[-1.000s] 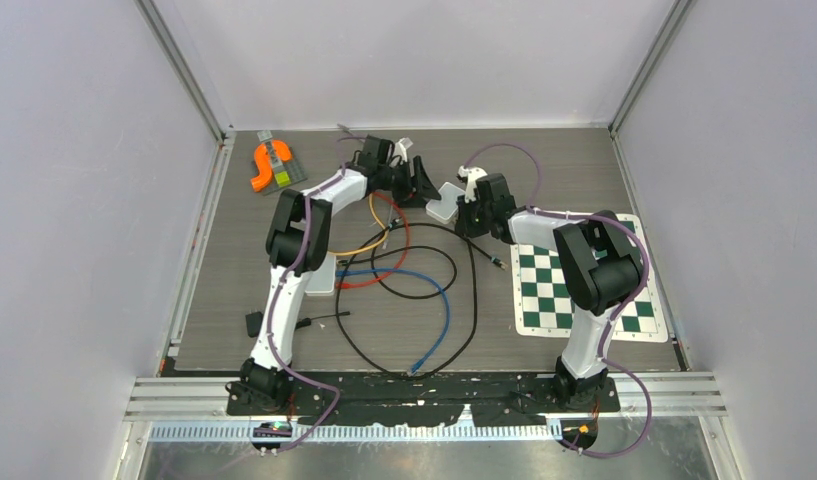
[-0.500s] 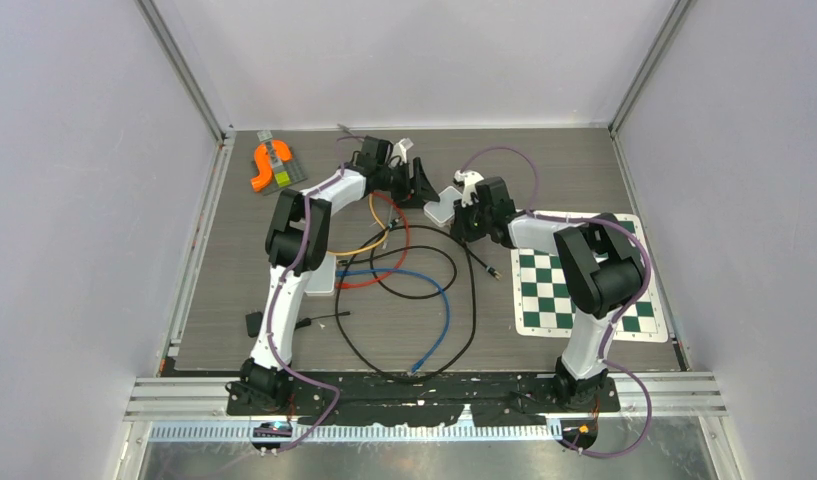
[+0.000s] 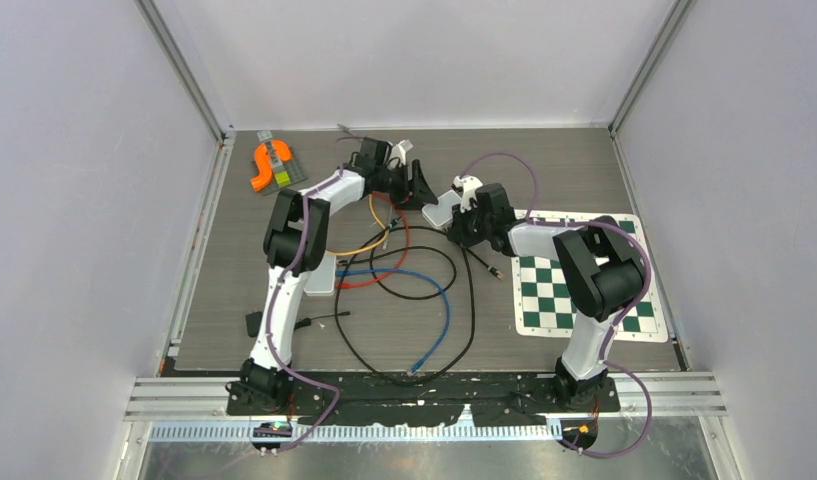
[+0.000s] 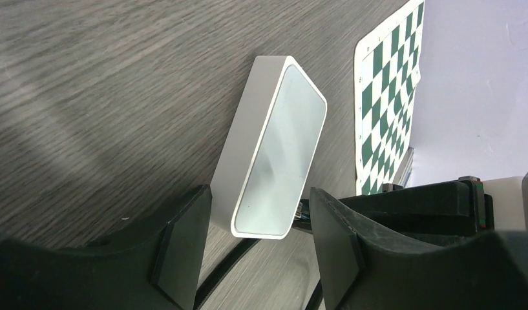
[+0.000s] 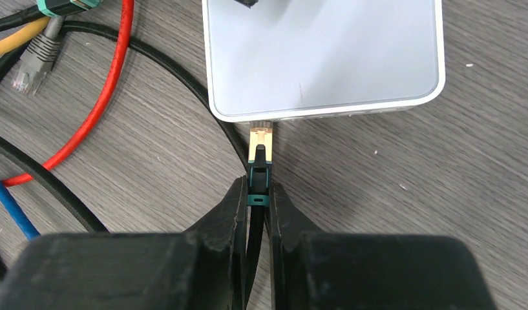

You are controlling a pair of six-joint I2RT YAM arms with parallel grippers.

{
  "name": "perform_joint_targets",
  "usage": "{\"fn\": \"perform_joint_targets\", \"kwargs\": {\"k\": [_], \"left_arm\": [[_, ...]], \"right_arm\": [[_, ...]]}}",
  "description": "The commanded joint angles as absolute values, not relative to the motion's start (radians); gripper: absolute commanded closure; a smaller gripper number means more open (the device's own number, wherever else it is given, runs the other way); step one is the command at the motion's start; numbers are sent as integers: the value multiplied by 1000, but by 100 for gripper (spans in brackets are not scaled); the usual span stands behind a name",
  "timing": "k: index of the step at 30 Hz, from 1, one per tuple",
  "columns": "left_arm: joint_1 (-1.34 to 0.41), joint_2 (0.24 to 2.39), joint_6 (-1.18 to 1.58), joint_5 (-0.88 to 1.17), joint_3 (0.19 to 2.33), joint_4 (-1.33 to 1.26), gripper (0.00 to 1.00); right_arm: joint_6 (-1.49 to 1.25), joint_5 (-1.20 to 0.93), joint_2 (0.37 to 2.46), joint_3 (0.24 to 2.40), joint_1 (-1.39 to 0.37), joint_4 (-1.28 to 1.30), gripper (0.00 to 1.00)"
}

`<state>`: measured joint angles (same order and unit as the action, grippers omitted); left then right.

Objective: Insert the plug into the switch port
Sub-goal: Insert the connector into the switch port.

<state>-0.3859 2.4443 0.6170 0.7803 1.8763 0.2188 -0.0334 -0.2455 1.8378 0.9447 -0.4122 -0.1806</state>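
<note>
The white switch box (image 3: 442, 207) lies at the table's back middle; it also shows in the right wrist view (image 5: 322, 55) and the left wrist view (image 4: 277, 152). My right gripper (image 5: 258, 194) is shut on the black cable's plug (image 5: 259, 165), whose gold tip touches the box's near edge. In the top view the right gripper (image 3: 462, 228) sits just right of the box. My left gripper (image 4: 258, 248) is open, its two fingers (image 4: 183, 248) straddling the box's end without touching. In the top view it (image 3: 421, 186) is at the box's left.
Red (image 3: 399, 240), yellow (image 3: 369, 240), blue (image 3: 439, 310) and black (image 3: 424, 290) cables loop in the table's middle. A grey plug (image 5: 35, 64) lies left of the box. A checkerboard mat (image 3: 584, 280) is at the right. An orange tool (image 3: 267, 165) lies back left.
My right gripper has barely moved, holding the plug up to the switch box's edge. The left gripper has stayed put.
</note>
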Motion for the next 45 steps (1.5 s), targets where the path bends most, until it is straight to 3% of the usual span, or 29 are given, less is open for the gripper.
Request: {"fn": "perform_joint_targets", "kwargs": {"k": [1,9,45], "left_arm": [[-394,2383,621,843,1820,247,40],[-396,2372,609,856,1809,258,40],[-399,2370,615,1012,1813,259,42]], "right_arm": [[-58,-218,1800,918,-428,-348,95],[-44,-146,1780,871,-447,-448,95],[140,-203,1702,744,-499,-646,95]]}}
